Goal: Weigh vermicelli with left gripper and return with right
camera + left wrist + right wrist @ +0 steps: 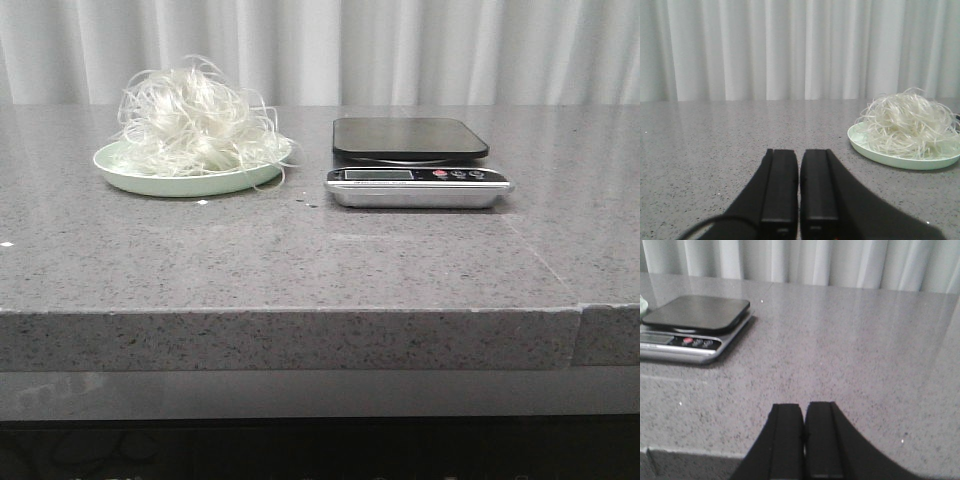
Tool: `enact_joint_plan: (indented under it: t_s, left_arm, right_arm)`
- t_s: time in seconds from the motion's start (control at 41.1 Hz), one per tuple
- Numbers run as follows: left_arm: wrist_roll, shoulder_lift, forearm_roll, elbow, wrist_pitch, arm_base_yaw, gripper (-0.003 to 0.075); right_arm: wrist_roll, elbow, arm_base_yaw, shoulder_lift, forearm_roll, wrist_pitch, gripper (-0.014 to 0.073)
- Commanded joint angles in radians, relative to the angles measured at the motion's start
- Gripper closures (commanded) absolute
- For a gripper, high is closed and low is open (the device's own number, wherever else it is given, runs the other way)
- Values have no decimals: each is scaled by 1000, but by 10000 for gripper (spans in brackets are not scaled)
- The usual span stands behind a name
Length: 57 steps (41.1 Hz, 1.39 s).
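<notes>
The vermicelli (195, 122) is a fluffy white nest of thin strands piled on a pale green plate (130, 178) at the back left of the counter. It also shows in the left wrist view (907, 125) on the plate (890, 159). A kitchen scale (415, 160) with a black platform stands to the right of the plate, its platform bare; it shows in the right wrist view (692, 325). My left gripper (799, 155) is shut and empty, low over the counter, well short of the plate. My right gripper (804, 410) is shut and empty near the front edge, away from the scale. Neither gripper shows in the front view.
The grey speckled stone counter (300, 260) has a front edge (290, 312) and a seam at the right (545, 265). A white curtain (400, 50) hangs behind it. Small white crumbs (202, 203) lie by the plate.
</notes>
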Motion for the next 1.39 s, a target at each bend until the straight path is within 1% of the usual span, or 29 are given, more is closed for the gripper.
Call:
enact_joint_plan:
  t_s: [0.0,0.073,0.146,0.341,0.633,1.364]
  left_arm:
    - [-2,-19,-10,7,-79,-7,578]
    - [-2,-19,-10,7,-79,-7,578]
    - [-2,-19,-10,7,-79,-7,578]
    - [-2,-19,-10,7,-79,-7,578]
    - [-2,-19,-10,7,-79,-7,578]
    - [-2,-19,-10,7,-79,-7,578]
  right_arm:
    - [0,29,-6,-14,1,-170,435]
    - [0,70,-6,-14,1,-246,435]
    - [0,61,-6,-14,1,-233,435]
    - [0,61,-6,-14,1,-251,435]
    - [0,66,-6,-14,1,-340,435]
    - [3,66,-18,-14,1,-340,435]
